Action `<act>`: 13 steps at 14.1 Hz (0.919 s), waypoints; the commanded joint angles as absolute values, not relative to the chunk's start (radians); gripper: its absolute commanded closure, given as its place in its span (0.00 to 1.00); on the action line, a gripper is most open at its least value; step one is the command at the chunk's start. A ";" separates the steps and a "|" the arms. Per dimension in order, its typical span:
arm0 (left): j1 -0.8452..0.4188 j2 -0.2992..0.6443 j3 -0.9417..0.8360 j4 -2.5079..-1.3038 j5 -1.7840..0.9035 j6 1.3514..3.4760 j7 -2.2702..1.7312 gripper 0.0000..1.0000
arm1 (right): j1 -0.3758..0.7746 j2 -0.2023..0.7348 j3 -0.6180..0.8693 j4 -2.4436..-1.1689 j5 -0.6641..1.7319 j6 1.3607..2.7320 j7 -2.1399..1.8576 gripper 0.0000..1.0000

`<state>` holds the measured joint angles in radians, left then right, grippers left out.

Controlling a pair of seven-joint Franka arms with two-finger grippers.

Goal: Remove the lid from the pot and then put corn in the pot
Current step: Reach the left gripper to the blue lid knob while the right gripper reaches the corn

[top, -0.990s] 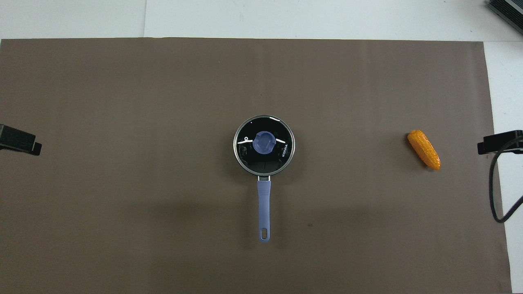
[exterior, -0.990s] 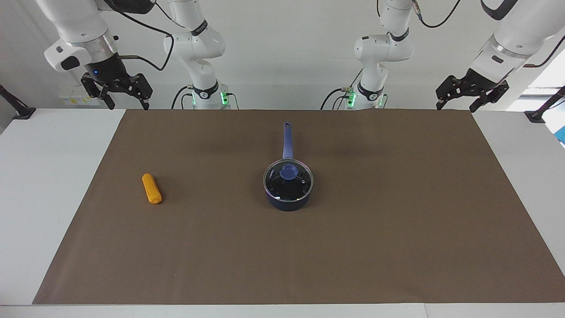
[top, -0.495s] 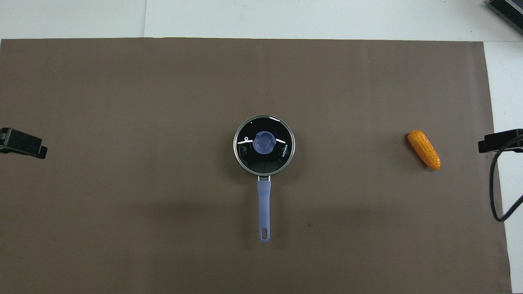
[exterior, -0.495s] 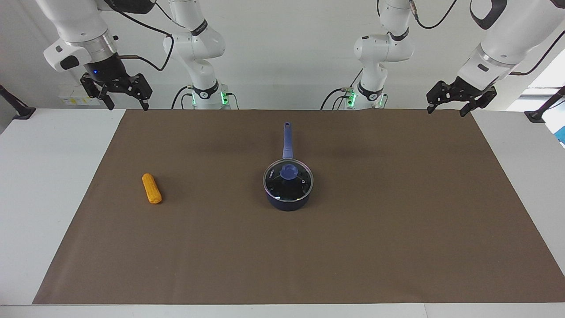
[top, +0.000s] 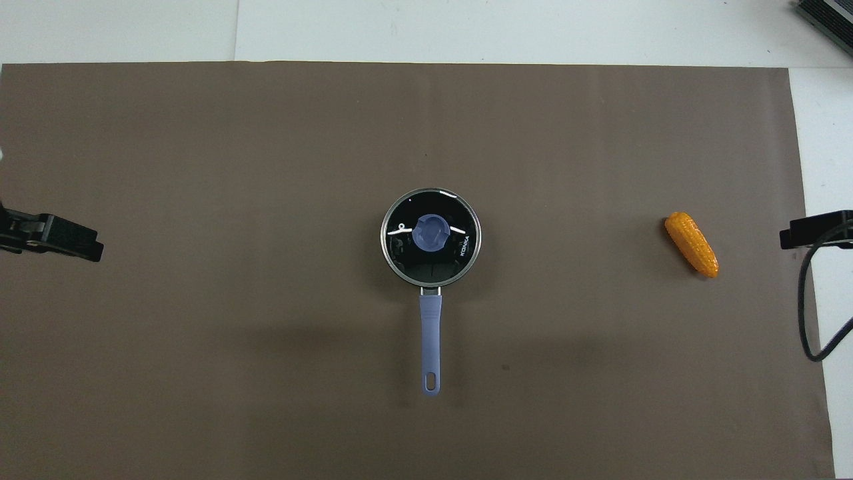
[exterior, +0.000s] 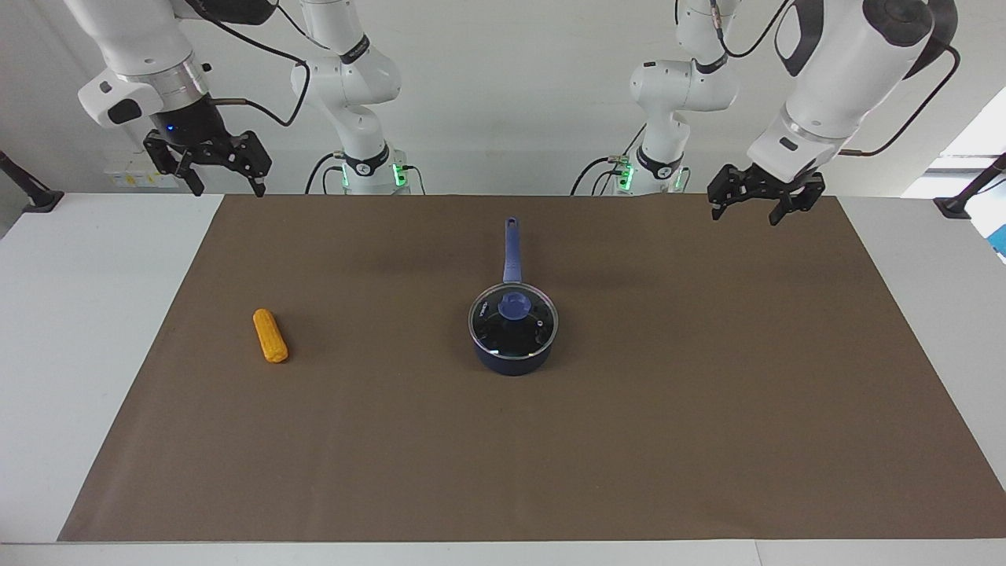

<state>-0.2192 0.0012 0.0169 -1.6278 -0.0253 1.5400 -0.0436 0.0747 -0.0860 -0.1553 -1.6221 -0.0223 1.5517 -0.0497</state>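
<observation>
The navy pot (exterior: pixel 512 359) stands in the middle of the brown mat, its long blue handle (top: pixel 430 333) pointing toward the robots. The glass lid (exterior: pixel 503 334) with the blue knob (top: pixel 431 233) sits on the pot. The corn (exterior: pixel 269 336) lies on the mat toward the right arm's end; it also shows in the overhead view (top: pixel 692 244). My left gripper (exterior: pixel 744 214) is open and empty, up over the mat at the left arm's end, about midway between its near and far edges; its tip shows in the overhead view (top: pixel 66 238). My right gripper (exterior: pixel 226 189) is open and empty, waiting over its own end of the table (top: pixel 810 230).
The brown mat (exterior: pixel 707 409) covers most of the white table (exterior: pixel 71 314). A black cable (top: pixel 808 313) hangs by the right gripper. A dark object (top: pixel 826 17) lies at the table's corner farthest from the robots, at the right arm's end.
My left gripper has swung in from its end of the table toward the middle and come lower over the mat. The right arm, pot, lid and corn have not moved.
</observation>
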 commanded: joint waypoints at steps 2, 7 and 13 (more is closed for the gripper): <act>-0.290 0.014 0.031 -1.652 -0.023 1.600 -0.174 0.00 | 0.069 -0.098 -0.152 -1.635 -0.029 1.555 -0.058 0.00; -0.396 0.064 0.031 -1.651 -0.032 1.675 -0.374 0.00 | 0.075 -0.097 -0.152 -1.634 -0.032 1.557 -0.064 0.00; -0.491 0.124 0.031 -1.644 -0.035 1.770 -0.572 0.00 | 0.051 -0.106 -0.163 -1.781 -0.029 1.672 -0.205 0.00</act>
<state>-0.4598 0.1230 0.0134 -1.6353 -0.0289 1.7405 -0.5290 0.0630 -0.0868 -0.1664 -1.6898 -0.0224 1.5857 -0.1676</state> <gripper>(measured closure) 0.000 0.000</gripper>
